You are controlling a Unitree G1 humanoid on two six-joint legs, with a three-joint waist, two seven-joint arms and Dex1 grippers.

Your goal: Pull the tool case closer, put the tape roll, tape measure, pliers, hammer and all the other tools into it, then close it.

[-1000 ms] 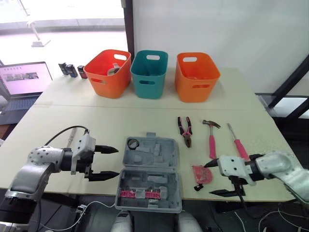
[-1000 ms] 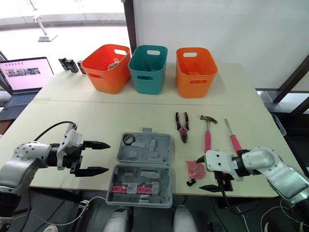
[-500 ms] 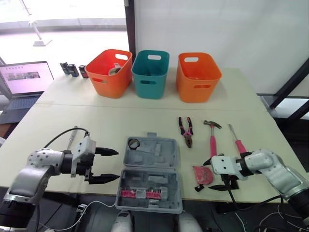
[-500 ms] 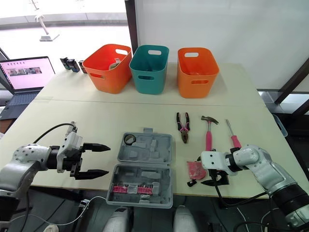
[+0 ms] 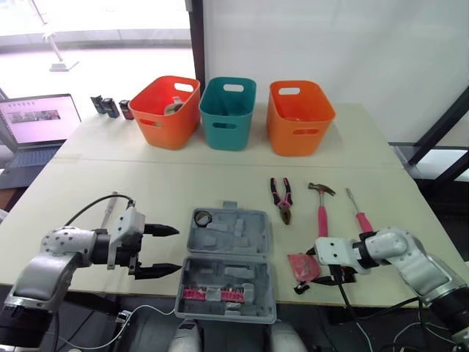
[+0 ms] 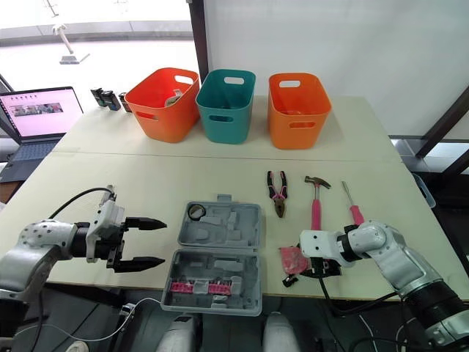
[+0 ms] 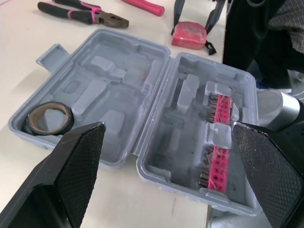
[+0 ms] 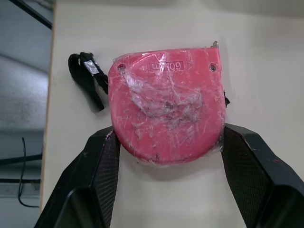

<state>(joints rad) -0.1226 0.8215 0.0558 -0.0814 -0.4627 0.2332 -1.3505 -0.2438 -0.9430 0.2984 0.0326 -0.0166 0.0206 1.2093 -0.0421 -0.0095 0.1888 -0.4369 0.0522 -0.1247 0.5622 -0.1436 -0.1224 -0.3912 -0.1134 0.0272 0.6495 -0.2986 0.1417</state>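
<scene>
The grey tool case [image 5: 229, 262] lies open near the table's front edge. A black tape roll [image 5: 203, 218] sits in its far half, and a pink bit strip [image 7: 216, 142] in its near half. Just right of the case lies the red tape measure [image 8: 166, 111]. My right gripper [image 5: 304, 271] is open, with one finger on each side of the tape measure and the fingertips [image 8: 105, 156] close against it. Farther back lie the pliers [image 5: 281, 198], hammer [image 5: 321, 207] and screwdriver [image 5: 358, 215]. My left gripper [image 5: 176, 249] hovers open, just left of the case.
Two orange bins [image 5: 166, 110] [image 5: 300, 116] and a teal bin [image 5: 227, 111] stand in a row at the back. A laptop [image 5: 37, 121] and small dark items [image 5: 108, 106] sit at the far left. The tape measure's black strap [image 8: 86, 78] lies by the table's front edge.
My right gripper has slid left to the tape measure, and its fingers now lie on either side of it. The left gripper has hardly moved.
</scene>
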